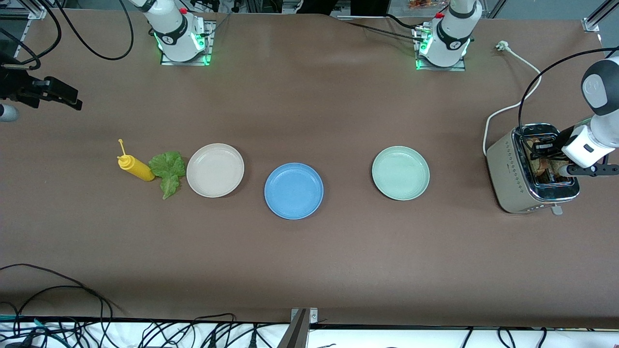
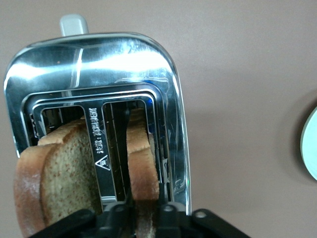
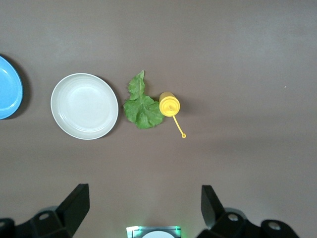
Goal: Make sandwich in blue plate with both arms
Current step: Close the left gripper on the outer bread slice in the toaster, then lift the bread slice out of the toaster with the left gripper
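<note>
So the left pincer is sitting right down on top of the toaster at the left arm's end of the desk, and its fingers are closing in around the top edge of one bread slice sticking up out of a slot. Looks pinched, though I'm not sure the grip is fully set. The second slice is poking up from the slot beside it, untouched.

Makes sense to go in from above, since the slots only let the bread come straight up.

The right pincer is hanging wide open and empty, high over the right arm's end of the desk, just waiting. It's looking down on the lettuce leaf, which is lying between the yellow sauce bottle and the beige plate, so I'm guessing that's its job.

The blue plate is sitting mid-desk with nothing on it, the mint-green plate between it and the toaster. Nothing's assembled yet.
</note>
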